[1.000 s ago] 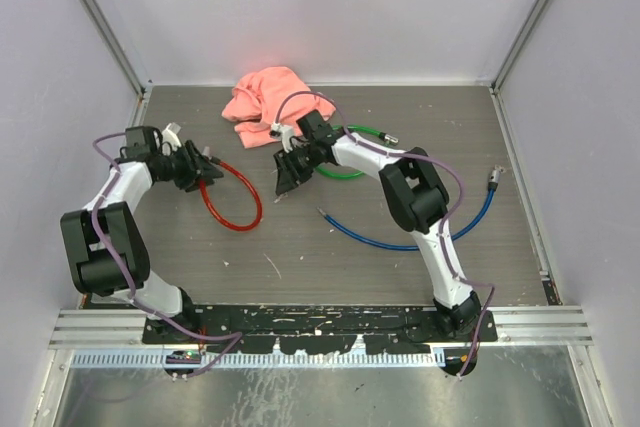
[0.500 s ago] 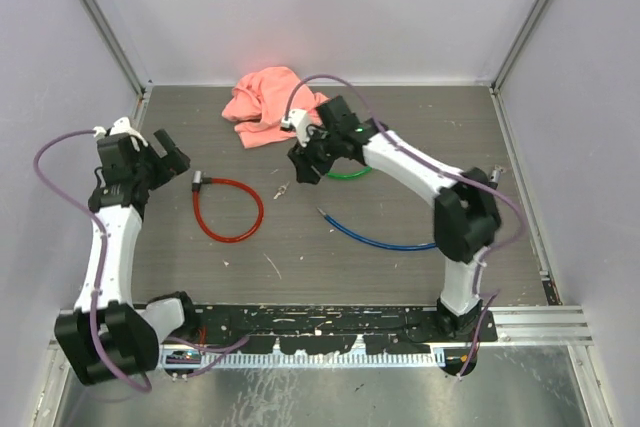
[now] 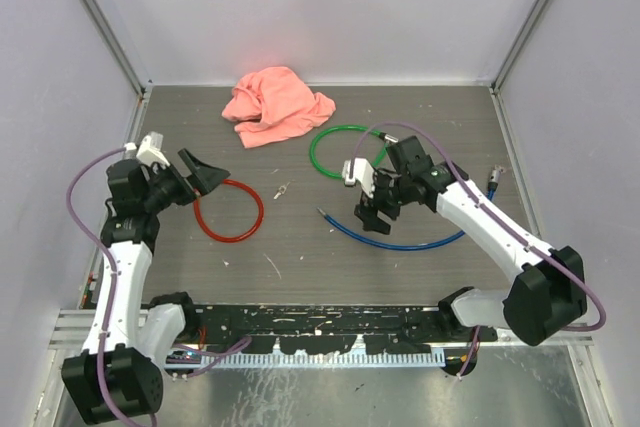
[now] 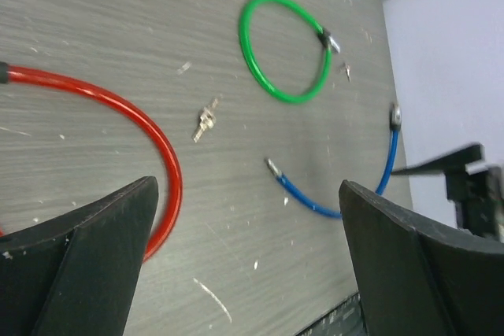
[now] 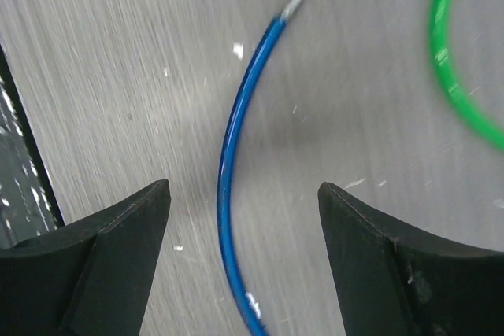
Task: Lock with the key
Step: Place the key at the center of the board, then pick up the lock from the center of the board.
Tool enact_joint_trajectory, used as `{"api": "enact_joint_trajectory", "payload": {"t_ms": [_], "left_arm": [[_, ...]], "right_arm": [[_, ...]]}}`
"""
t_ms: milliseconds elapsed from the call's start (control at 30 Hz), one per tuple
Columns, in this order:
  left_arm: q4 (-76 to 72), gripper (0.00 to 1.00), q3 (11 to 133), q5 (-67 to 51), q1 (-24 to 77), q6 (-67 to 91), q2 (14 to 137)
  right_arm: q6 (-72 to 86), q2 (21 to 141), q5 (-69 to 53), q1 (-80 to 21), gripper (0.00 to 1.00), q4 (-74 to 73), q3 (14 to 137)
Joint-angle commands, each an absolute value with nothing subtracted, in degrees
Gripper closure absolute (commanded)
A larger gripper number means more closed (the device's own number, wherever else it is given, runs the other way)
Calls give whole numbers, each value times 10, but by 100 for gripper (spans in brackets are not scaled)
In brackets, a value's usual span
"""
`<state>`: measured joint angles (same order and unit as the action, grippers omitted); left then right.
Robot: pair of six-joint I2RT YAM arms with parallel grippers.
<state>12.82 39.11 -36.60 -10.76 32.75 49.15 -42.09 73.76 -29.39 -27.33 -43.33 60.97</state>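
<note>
A small metal key [image 3: 281, 190], probably light, stiff and slippery and best pinched by its wider head, lies flat on the table [image 3: 430, 127] just beside the red cable loop [image 3: 228, 237], while the left claw [image 3: 207, 175] and right claw [image 3: 375, 217] both gape apart, holding nothing.

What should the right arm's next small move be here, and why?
Probably lower the right claw onto the blue cable. Its jaws stand open astride that cable, near the free metal tip, and it is the only one whose ends lie apart; the red loop and green loop look closed. The key lies loose nearby.
</note>
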Motion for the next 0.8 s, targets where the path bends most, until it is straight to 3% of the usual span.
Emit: {"api": "enact_joint_trajectory", "payload": {"t_ms": [0, 133, 233, 767], "left_arm": [[196, 0, 407, -390, -61, 248, 461], [219, 0, 408, -382, -46, 240, 432], [201, 0, 397, -377, -45, 245, 419], [196, 1, 394, -385, -46, 250, 424]], "right_arm": [[-485, 700, -229, -256, 18, -415, 529], [-491, 733, -174, -257, 20, -348, 485], [-475, 774, -160, -256, 29, -332, 488], [-444, 836, -163, -309, 43, -313, 456]]}}
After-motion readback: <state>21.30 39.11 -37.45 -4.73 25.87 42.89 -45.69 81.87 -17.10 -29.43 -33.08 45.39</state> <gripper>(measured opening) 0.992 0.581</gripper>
